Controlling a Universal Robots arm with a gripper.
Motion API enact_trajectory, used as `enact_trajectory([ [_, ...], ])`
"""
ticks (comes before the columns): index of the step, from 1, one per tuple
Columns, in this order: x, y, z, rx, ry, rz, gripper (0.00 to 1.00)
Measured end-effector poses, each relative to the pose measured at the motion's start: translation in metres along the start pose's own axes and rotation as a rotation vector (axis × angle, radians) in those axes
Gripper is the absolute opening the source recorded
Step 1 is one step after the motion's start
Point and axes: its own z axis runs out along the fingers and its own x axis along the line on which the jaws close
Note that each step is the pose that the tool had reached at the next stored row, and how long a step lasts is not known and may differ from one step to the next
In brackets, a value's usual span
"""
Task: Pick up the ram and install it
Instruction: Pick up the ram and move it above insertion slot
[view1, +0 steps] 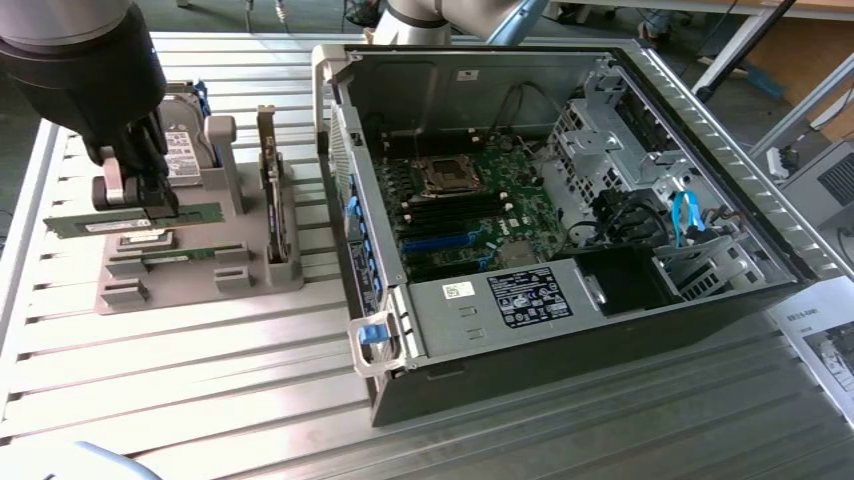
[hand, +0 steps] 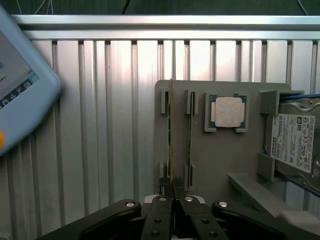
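My gripper (view1: 134, 200) is shut on a ram (view1: 80, 222), a long green stick held level by its middle. It hangs just above the grey holder (view1: 254, 275) at the exterior view's left. In the wrist view the gripper (hand: 172, 199) pinches that ram (hand: 171, 135), seen edge-on as a thin line. A second ram (hand: 190, 135) stands in the neighbouring slot of the holder (hand: 220, 160). This second ram (view1: 180, 255) lies just below the held one in the exterior view.
The open computer case (view1: 721, 150) lies at the exterior view's right, with its motherboard (view1: 514, 200) and memory slots (view1: 414, 215) exposed. The holder also carries an upright expansion card (view1: 272, 190), a hard drive (hand: 295, 142) and a processor chip (hand: 227, 111). A light-blue tablet (hand: 20, 85) lies on the ribbed table (view1: 200, 380).
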Motion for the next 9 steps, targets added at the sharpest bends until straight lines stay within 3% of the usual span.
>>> enact_trajectory([
  [9, -0.0001, -0.0001, -0.0071, 0.0001, 0.0, 0.0, 0.12],
])
